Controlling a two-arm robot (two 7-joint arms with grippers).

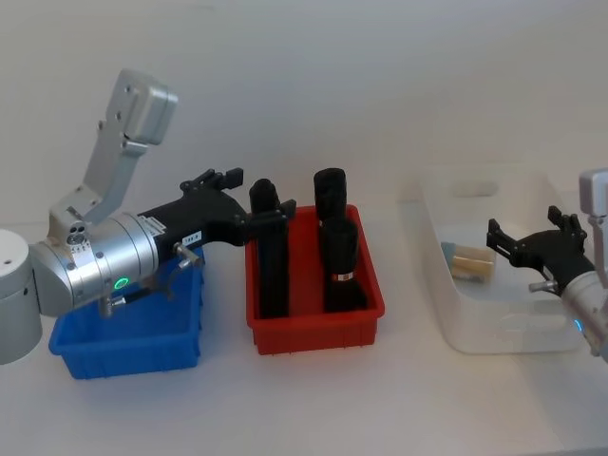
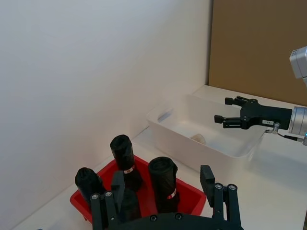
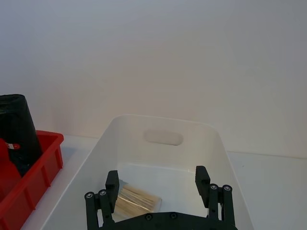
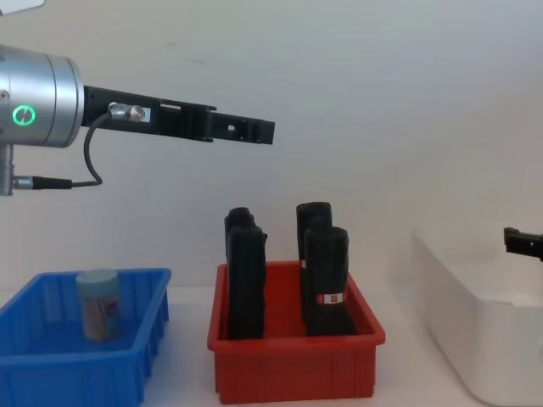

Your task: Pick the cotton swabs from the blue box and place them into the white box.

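Head view is showing the left tool (image 1: 249, 199) reaching from above the blue box (image 1: 123, 350) toward the rear left corner of the red bin (image 1: 313, 332). Its fingers are standing spread and gripping nothing. The right tool (image 1: 524, 233) is hovering over the right part of the white box (image 1: 494, 334), also spread and empty. A tub of cotton swabs (image 1: 470, 262) is lying on its side inside the white box. Tall black objects (image 1: 330, 190) are standing in the red bin. All three containers are resting on the counter (image 1: 399, 408).

Left wrist view is showing the left tool (image 2: 162, 182) spread wide, with the red bin beyond it. The right tool (image 2: 224, 110) is hanging farther off, above the white box (image 2: 192, 143).

Right wrist view is showing the right tool (image 3: 157, 177) spread above the white box (image 3: 163, 120), with the lying tub (image 3: 136, 200) below it.

Chest view is showing the left tool (image 4: 254, 131) hanging high above the bins. A second tub of cotton swabs (image 4: 97, 303) is standing upright in the blue box (image 4: 127, 343).
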